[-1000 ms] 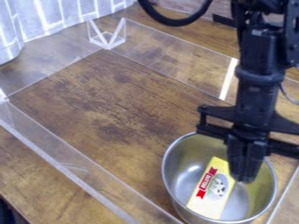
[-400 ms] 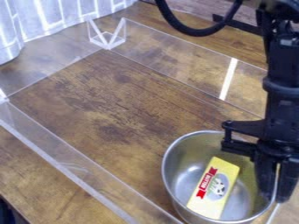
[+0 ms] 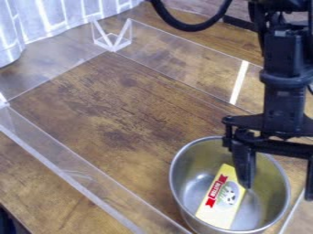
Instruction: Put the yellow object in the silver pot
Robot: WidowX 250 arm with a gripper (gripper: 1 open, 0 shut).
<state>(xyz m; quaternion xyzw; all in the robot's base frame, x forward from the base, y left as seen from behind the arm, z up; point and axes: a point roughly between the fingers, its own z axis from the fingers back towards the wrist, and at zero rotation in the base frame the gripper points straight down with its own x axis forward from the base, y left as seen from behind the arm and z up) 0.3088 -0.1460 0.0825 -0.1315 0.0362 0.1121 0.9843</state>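
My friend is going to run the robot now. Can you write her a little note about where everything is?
Gripper: jaws open, holding nothing, hanging over the pot.
Small pale-yellow block with a red-and-white label: lying inside the round shiny silver pot, leaning on its near wall.
Pot: on the wooden table, near right corner.
Done: block is in the pot.
Left: probably just lift the arm clear.

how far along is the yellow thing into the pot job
Essentially done: the yellow object lies inside the silver pot, leaning against its inner wall. Nothing is in hand: the gripper hangs over the pot with its jaws apart and empty, just above the block's upper end. What looks left is only lifting the arm clear of the pot.
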